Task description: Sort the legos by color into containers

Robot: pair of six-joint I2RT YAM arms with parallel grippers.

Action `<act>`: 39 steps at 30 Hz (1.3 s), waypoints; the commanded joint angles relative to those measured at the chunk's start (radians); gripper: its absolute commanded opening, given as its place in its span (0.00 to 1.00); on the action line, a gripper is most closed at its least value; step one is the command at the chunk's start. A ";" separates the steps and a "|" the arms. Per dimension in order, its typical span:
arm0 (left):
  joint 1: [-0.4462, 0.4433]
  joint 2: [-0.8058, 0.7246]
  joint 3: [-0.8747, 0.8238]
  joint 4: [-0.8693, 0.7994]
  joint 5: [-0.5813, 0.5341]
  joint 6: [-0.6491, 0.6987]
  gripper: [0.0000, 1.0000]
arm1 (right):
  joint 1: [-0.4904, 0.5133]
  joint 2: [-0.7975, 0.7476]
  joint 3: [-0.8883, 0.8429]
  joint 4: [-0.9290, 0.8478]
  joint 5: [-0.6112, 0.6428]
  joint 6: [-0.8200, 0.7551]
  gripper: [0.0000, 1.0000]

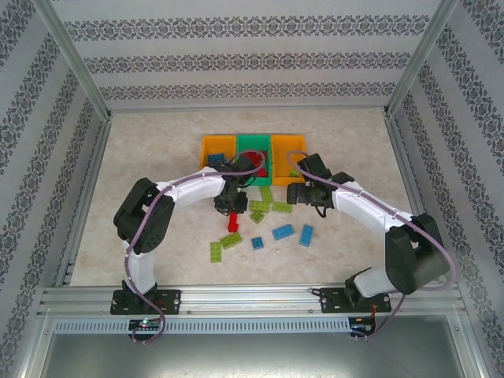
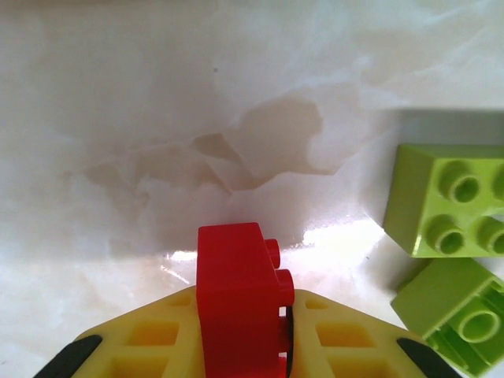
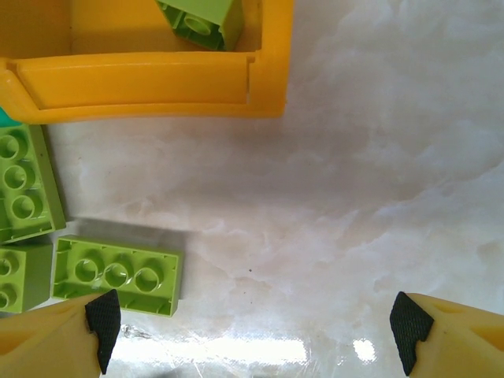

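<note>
My left gripper (image 2: 246, 331) is shut on a red lego (image 2: 232, 260), which stands on edge between the yellow fingers just above the table. From above, this gripper (image 1: 228, 206) is in front of the green container (image 1: 253, 143), with the red lego (image 1: 233, 224) below it. The right gripper (image 3: 252, 323) is open over bare table, its black pads (image 3: 102, 315) wide apart. A lime lego (image 3: 118, 274) lies by its left pad. The right orange container (image 3: 157, 79) holds a lime lego (image 3: 201, 20). A blue lego (image 1: 214, 158) lies in the left orange container (image 1: 213, 143).
Loose legos lie in front of the bins: blue ones (image 1: 283, 231) (image 1: 305, 235) (image 1: 257, 242) and lime ones (image 1: 230, 240) (image 1: 216, 251) (image 1: 281, 207). Two lime bricks (image 2: 453, 201) (image 2: 457, 315) sit just right of the left gripper. Metal frame posts edge the table.
</note>
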 commanded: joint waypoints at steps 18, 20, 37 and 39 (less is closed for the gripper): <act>0.145 0.218 0.583 -0.077 -0.029 0.199 0.23 | 0.091 0.064 -0.069 0.079 -0.002 0.262 0.86; 0.153 0.256 0.631 -0.075 -0.027 0.206 0.23 | 0.091 0.074 -0.073 0.095 -0.019 0.287 0.85; 0.181 0.353 0.758 -0.069 0.050 0.179 0.62 | 0.119 0.171 -0.044 0.165 -0.034 0.446 0.81; 0.181 0.314 0.705 -0.044 0.050 0.176 0.68 | 0.119 0.190 -0.033 0.152 -0.033 0.448 0.79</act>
